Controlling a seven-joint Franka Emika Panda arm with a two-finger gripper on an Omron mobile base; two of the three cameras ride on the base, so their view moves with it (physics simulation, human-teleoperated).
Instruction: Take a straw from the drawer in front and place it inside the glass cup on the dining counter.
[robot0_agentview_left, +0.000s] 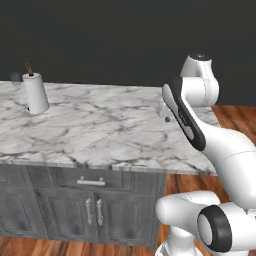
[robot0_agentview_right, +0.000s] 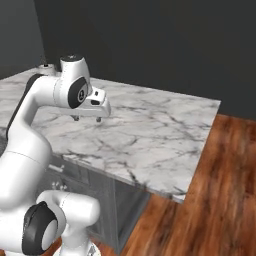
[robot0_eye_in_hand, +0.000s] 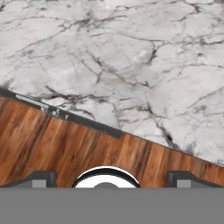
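In the left base view, the dining counter (robot0_agentview_left: 100, 125) spans the frame, its front edge crossing low; one drawer (robot0_agentview_left: 92, 179) sits shut beneath, lower left. One paper-towel roll (robot0_agentview_left: 36, 92) stands upper left.

In the right base view, the gripper (robot0_agentview_right: 87, 119), left of centre, hangs over bare marble, jaws spread, empty.

In the hand view, the counter edge runs diagonally above the wood floor (robot0_eye_in_hand: 65, 148). Straw unseen; cup faintly visible behind the roll in the left base view.

surface: dining counter (robot0_agentview_left: 100, 130), white marble with grey veins, mid-frame | on it: white paper-towel roll (robot0_agentview_left: 36, 93) upright, upper left | below: wooden floor (robot0_agentview_right: 220, 200), lower right
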